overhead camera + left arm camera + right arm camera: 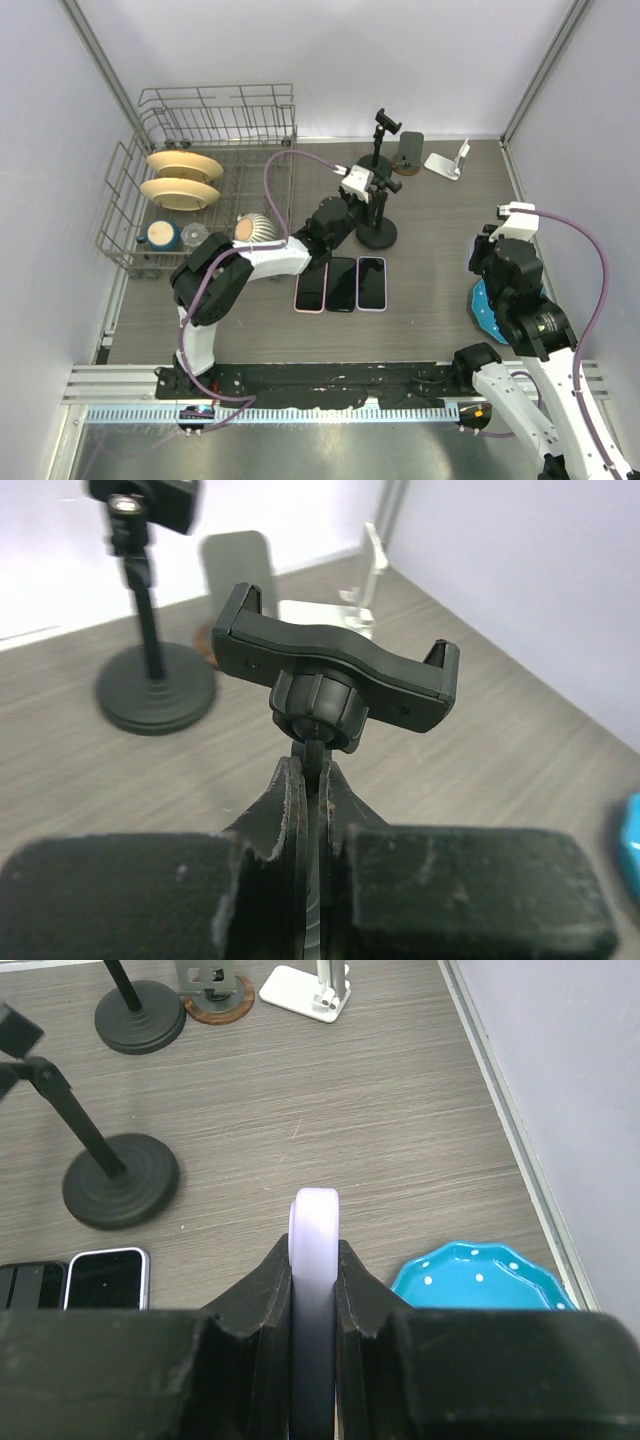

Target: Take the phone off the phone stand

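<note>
The left claw is pressed together around the thin black neck of the phone stand, gripping it just under the ball joint. Directly above and beyond its fingertips sits the stand's black cradle, side arms turned up and nothing clamped in it. The stand's round base hangs just above the counter below this claw.

The right claw is off to the right side of the counter, well apart from the stand. It is pinching the phone, a pale lavender one held edge-on, so only its rounded rim shows poking out past the fingers. The phone is up off the counter in that grip and out of the cradle. Below and just to the right of this claw lies a blue plate with white dots. Ahead of it and to the left is the gripped phone stand, its stem leaning.

On the counter near the left claw, below it and on the near side of the stand's base, three phones lie flat side by side, screens up. Beyond the left claw is a second black stand on a round base. To the right of that are a grey slab-type holder and a white stand. Far to the left of both claws is a wire dish rack with cream plates standing in it.
</note>
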Robot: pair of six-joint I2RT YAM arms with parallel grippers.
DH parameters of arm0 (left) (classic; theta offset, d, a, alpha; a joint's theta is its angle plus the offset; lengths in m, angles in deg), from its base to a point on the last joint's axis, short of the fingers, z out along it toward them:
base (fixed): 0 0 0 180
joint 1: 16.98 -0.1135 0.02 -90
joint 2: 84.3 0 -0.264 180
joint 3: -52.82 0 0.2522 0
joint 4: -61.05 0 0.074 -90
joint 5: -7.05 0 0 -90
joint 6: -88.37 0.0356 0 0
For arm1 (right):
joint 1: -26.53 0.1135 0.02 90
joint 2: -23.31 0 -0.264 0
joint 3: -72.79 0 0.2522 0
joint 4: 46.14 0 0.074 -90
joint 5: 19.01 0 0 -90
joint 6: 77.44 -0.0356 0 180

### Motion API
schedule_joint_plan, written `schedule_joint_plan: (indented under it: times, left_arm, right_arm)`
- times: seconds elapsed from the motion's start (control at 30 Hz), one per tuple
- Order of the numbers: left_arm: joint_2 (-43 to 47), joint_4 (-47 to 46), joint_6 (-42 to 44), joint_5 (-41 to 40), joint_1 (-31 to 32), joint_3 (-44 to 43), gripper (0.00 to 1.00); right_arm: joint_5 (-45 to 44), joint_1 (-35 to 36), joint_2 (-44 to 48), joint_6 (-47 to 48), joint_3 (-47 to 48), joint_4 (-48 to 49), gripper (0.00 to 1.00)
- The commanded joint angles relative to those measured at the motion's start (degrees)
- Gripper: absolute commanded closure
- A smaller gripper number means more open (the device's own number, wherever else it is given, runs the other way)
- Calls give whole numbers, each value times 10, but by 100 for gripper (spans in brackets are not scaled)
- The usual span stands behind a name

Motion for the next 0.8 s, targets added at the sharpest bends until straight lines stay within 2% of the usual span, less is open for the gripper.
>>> schedule_joint_plan:
  times: [0.0,0.23,0.33,0.53,0.77]
  left_arm:
    - [-10,-81,60,8,-36,-36,100]
    - [-95,-87,93,28,-109,-108,100]
    - [-140,-104,109,25,-128,-153,100]
    - [-207,-80,135,4,-155,-246,100]
    - [-217,-61,168,-9,-173,-275,100]
  right_arm:
    - [11,2,14,5,0,80,99]
    - [18,11,19,8,-12,95,99]
    - [15,17,20,14,-15,97,99]
    - [-8,37,21,26,-21,101,99]
    - [-19,47,27,30,-26,108,99]
